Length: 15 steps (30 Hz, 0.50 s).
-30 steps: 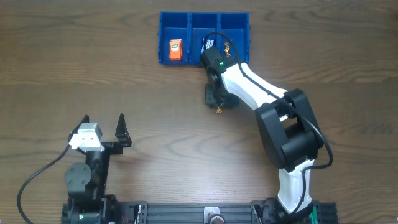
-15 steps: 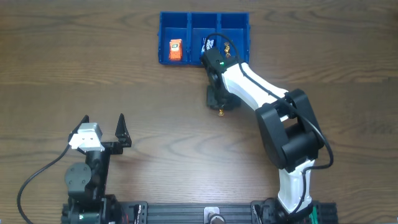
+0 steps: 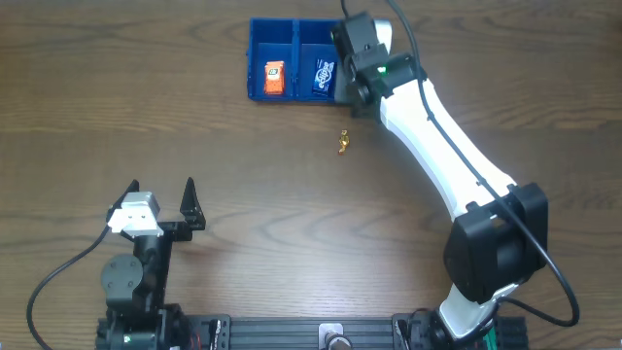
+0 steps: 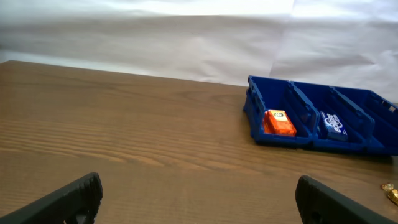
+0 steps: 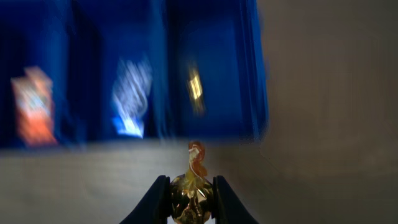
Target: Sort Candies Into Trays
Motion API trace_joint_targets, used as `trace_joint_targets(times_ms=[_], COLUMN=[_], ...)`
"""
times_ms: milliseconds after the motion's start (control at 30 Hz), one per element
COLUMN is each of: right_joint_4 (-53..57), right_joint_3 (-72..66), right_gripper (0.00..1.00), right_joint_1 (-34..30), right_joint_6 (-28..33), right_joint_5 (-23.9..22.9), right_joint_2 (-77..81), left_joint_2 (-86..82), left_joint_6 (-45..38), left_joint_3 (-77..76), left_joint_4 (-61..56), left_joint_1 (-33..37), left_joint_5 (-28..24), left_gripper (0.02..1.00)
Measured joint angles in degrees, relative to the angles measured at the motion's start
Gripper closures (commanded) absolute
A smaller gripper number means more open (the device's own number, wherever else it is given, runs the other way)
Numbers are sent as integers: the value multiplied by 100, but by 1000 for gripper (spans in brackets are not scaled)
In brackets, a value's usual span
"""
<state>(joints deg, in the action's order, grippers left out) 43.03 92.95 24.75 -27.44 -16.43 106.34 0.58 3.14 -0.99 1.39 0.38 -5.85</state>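
Gold candy pinched in right hand; print blurred.

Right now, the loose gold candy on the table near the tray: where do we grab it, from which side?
Probably from straight above, jaws across the middle of the loose gold candy. It lies alone on the table, small and low, and looks longer toward the tray than across, so closing on the short width should seat it; a side approach could scrape the wood.
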Motion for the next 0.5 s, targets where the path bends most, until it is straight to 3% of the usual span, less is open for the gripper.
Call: trace_joint_targets(times_ms=[233, 500], right_joint_4=[-1646, -1873], right_joint_3=[33, 42], right_gripper=[965, 965], right_joint_1=[-146, -323], right_joint_6=[831, 1012], right_joint_5=[-398, -636], right_joint_2=[114, 1010], left_joint_2=[0, 0], left_joint_6=[2, 2], left_joint_3=[0, 0], left_joint_4=[2, 2], left_joint_1=[0, 0], left_joint_5=[0, 0], left_gripper=[23, 23])
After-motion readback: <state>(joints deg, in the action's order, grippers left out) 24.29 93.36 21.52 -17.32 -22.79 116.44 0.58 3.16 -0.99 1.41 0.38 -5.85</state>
